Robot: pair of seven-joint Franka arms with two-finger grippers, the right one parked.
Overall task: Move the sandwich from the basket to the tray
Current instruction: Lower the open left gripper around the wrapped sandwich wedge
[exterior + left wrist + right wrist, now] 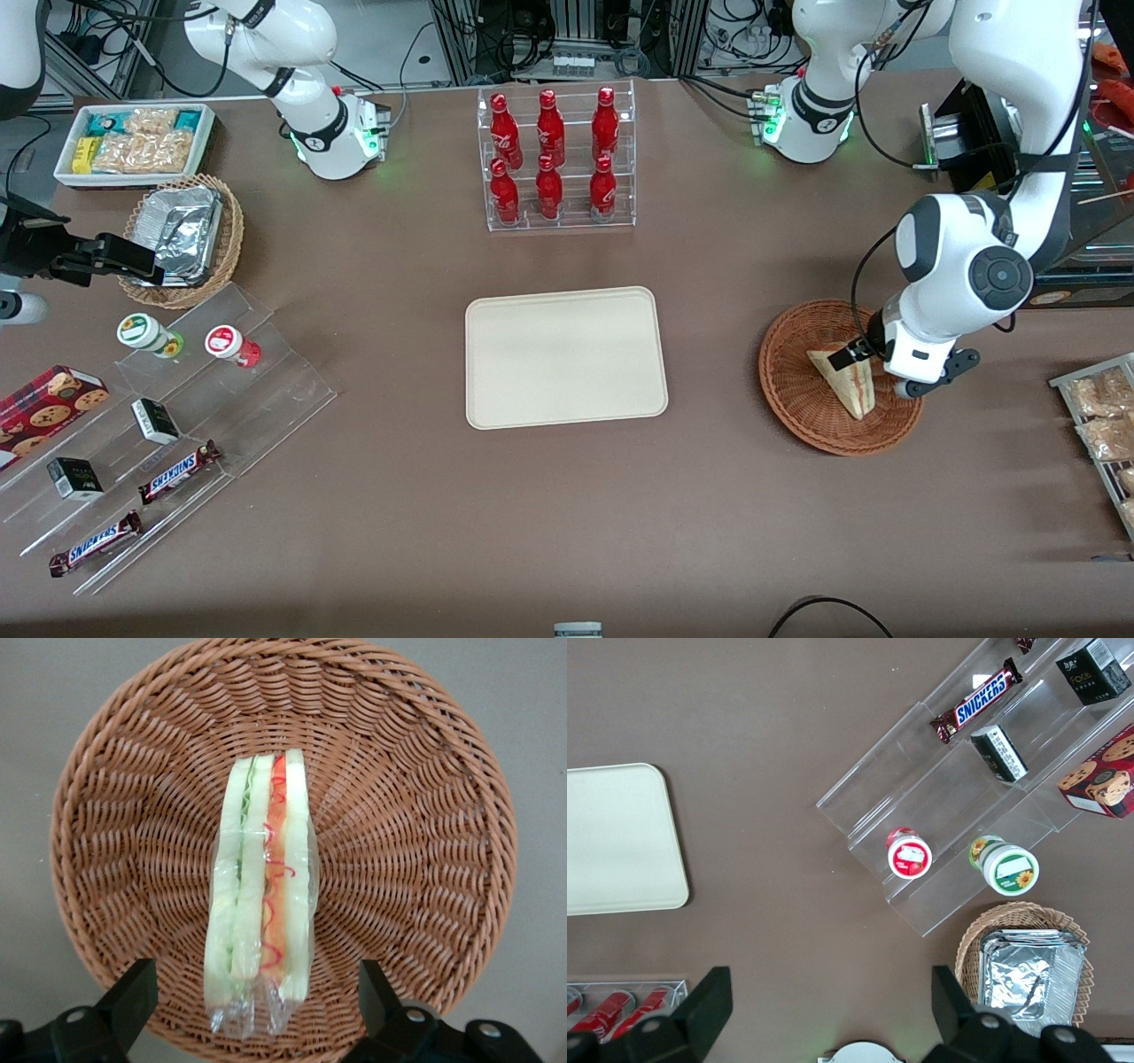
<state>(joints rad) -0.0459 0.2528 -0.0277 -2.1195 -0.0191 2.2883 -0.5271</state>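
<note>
The sandwich (262,895) lies in the basket (797,403), wrapped in clear film, its cut edge with green and red filling facing up toward the wrist camera. The end effector (257,1005) hangs just above it with its fingers (133,992) spread wide, one on each side of the wedge and apart from it, gripping nothing. In the front view the end effector (864,354) sits over the part of the basket nearest the working arm's end of the worktop.

The basket rim rings the sandwich with bare wicker all around. The tray (565,356) lies flat, well apart from the basket toward the parked arm's end, with bare brown worktop (709,496) between them. A clear rack of red bottles (555,159) stands farther from the front camera than the tray.
</note>
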